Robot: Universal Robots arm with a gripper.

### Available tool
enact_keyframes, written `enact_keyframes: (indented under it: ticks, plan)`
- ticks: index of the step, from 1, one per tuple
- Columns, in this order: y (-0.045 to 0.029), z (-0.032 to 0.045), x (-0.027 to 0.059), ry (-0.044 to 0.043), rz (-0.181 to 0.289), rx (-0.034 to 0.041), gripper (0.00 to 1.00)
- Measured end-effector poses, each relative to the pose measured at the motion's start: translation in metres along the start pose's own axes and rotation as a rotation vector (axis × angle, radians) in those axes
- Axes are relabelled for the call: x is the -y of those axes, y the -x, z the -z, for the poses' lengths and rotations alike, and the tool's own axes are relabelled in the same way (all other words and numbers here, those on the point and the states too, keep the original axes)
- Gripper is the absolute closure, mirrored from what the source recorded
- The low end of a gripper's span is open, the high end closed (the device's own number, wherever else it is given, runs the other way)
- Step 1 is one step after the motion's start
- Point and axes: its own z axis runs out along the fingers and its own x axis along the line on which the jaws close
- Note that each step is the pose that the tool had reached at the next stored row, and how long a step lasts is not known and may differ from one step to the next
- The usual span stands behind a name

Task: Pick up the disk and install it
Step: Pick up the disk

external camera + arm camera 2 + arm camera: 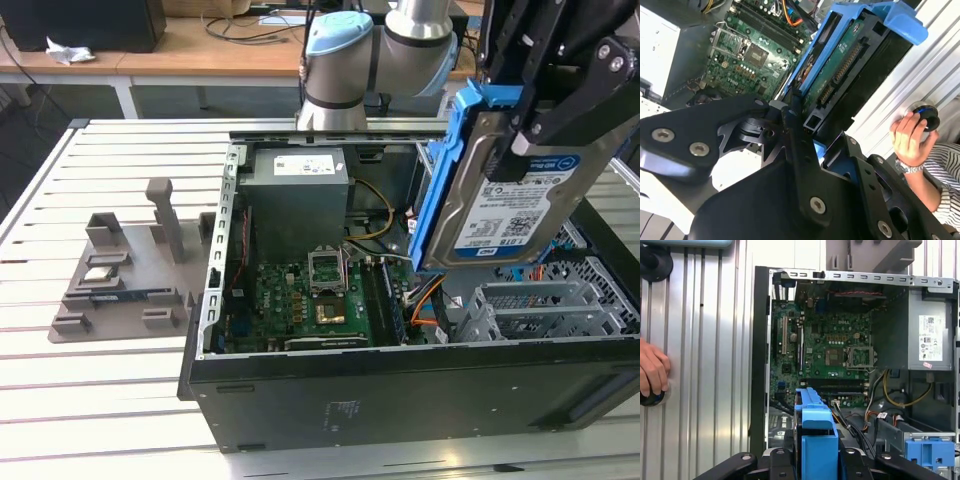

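My pincer (pixel 512 152) clamped on the disk (pixel 470 200), exterior view's upper right, white-blue barcoded label (pixel 512 228) showing, open case (pixel 400 395) below

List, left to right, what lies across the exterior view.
grey parts tray → power supply → yellow cable → disk

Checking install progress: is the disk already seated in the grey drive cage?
No, the gripper holds the disk tilted in the air above the open computer case, outside the drive cage.
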Motion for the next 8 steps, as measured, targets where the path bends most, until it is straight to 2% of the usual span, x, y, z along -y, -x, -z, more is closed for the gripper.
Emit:
enact_keyframes:
  ticks: [3, 8]
  plan:
    - [-0.0002, 0.0003, 0.0109, 0.0, 0.0, -0.0019, 0.63]
    - [-0.0004, 0.0007, 0.0225, 0.0001, 0.0, -0.0046, 0.63]
